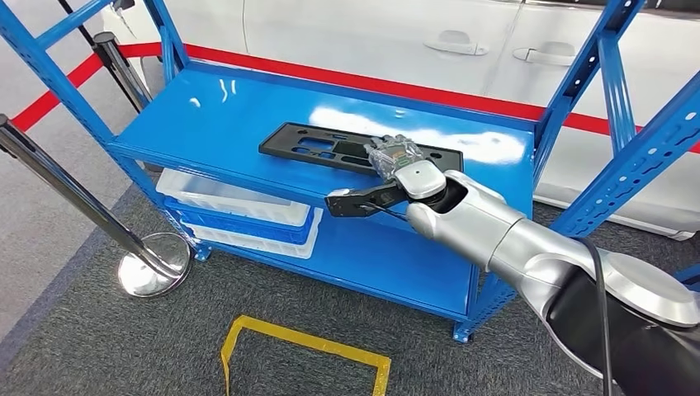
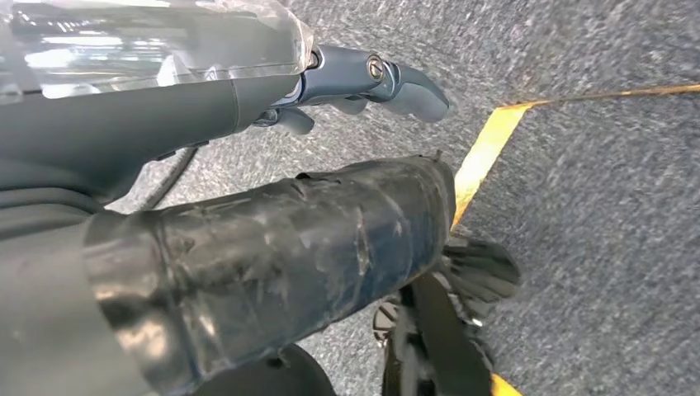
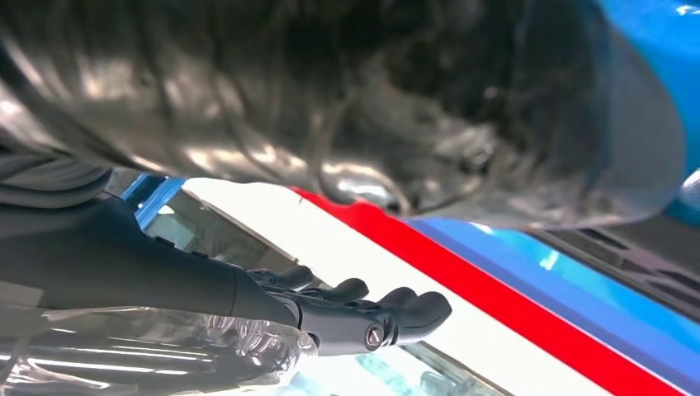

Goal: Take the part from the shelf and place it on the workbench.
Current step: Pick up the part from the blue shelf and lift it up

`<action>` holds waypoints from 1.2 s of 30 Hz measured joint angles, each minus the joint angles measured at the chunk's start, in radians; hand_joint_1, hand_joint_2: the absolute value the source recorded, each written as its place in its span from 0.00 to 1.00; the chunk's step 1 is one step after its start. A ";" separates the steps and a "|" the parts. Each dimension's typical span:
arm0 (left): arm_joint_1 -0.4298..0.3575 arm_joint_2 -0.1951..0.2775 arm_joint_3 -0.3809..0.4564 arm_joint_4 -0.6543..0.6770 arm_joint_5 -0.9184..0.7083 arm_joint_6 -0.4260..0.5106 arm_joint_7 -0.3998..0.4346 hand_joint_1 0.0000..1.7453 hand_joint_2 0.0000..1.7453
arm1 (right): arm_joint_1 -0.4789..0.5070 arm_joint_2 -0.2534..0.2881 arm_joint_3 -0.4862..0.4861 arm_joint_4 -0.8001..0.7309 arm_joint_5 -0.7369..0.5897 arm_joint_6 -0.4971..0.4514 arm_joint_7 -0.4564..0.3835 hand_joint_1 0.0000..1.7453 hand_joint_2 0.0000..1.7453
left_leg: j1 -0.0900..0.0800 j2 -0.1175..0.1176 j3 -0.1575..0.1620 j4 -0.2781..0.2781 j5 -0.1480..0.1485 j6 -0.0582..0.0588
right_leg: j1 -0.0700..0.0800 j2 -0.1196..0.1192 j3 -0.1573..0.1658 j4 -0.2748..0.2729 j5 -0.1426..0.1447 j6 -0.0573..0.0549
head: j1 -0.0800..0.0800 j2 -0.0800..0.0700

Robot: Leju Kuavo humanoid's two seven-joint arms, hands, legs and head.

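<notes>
The part [image 1: 322, 148] is a long flat black plastic plate with cut-outs, lying on the top deck of the blue shelf [image 1: 215, 115]. My right arm reaches forward from the lower right. Its hand [image 1: 398, 158] hovers over the right half of the plate and hides that portion. In the right wrist view the right hand's fingers [image 3: 388, 318] stretch out straight with nothing between them and the thumb, so I see no grip on the plate. My left hand [image 2: 272, 206] hangs over the grey carpet, fingers [image 2: 388, 78] loosely bent and holding nothing.
White trays [image 1: 239, 206] sit on the lower shelf level. Blue uprights [image 1: 594, 74] frame the deck on the right. A chrome stanchion [image 1: 153, 264] with a red belt stands at the left. A yellow tape square [image 1: 305, 346] marks the carpet, and a white car [image 1: 413, 33] is behind.
</notes>
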 joint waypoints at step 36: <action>-0.001 -0.001 -0.002 0.000 -0.004 0.009 0.003 0.00 0.00 | 0.011 0.000 0.000 0.005 -0.015 0.016 -0.003 0.00 1.00 | -0.020 -0.007 0.121 -0.271 0.118 0.032 | 0.005 -0.006 0.028 -0.006 -0.025 0.039 | 0.001 0.000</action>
